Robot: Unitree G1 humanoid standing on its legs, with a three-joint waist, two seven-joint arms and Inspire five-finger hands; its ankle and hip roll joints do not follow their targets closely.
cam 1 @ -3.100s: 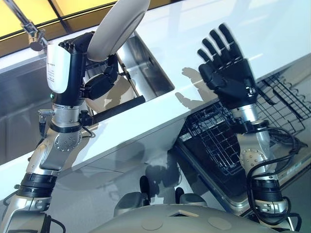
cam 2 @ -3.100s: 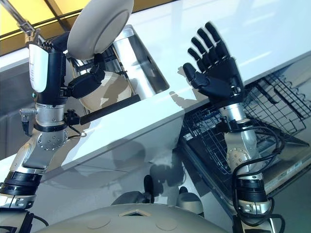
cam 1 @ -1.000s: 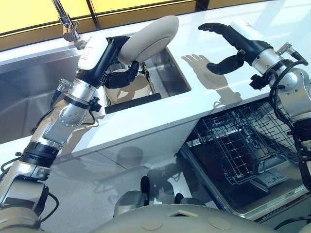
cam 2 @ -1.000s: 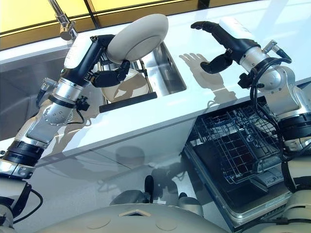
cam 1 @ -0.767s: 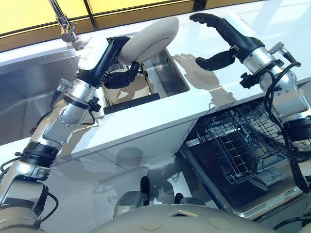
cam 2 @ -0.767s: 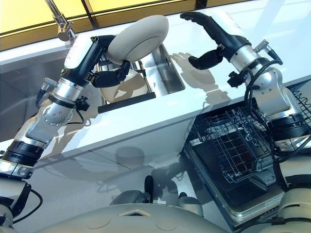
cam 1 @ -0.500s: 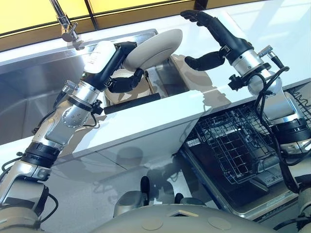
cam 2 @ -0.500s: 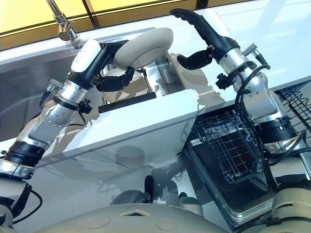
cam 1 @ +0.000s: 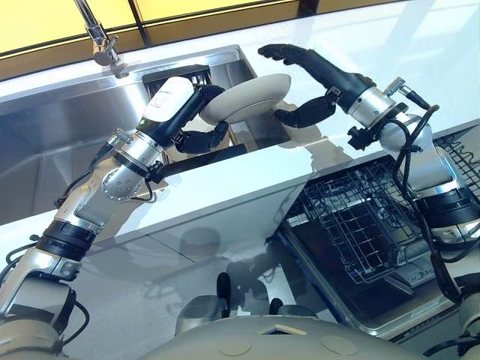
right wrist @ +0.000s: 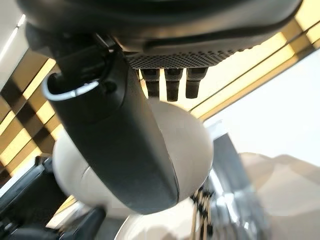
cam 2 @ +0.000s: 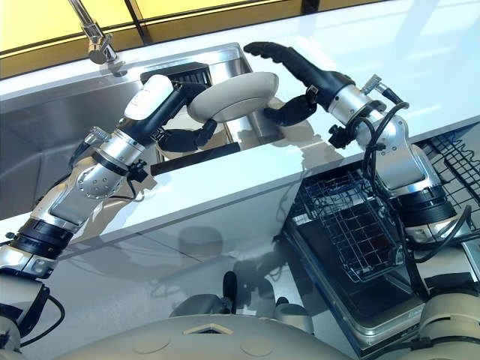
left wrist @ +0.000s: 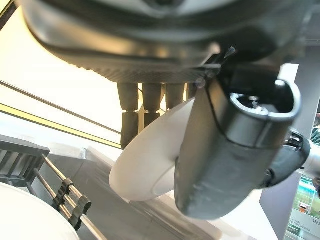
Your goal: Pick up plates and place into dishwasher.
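The left hand [cam 1: 196, 112] holds a cream plate [cam 1: 246, 99] above the sink [cam 1: 52, 146], fingers behind its far face and thumb curled on the near face, so the plate is pinched at its left edge and stands tilted, close to upright; the right hand [cam 1: 311, 82] reaches in from the right with fingers spread wide over the plate's right rim and thumb below it, bracketing the edge but not closed on it, and whether it touches cannot be told; in the left wrist view a second plate [left wrist: 30, 215] lies low in the sink beside a black rack [left wrist: 55, 187]; a tap [cam 1: 101, 41] stands at the sink's far left; the white counter [cam 1: 225, 191] runs across the scene; the dishwasher [cam 1: 375, 247] stands open at the near right below the counter, its wire basket [cam 1: 360, 217] pulled out.
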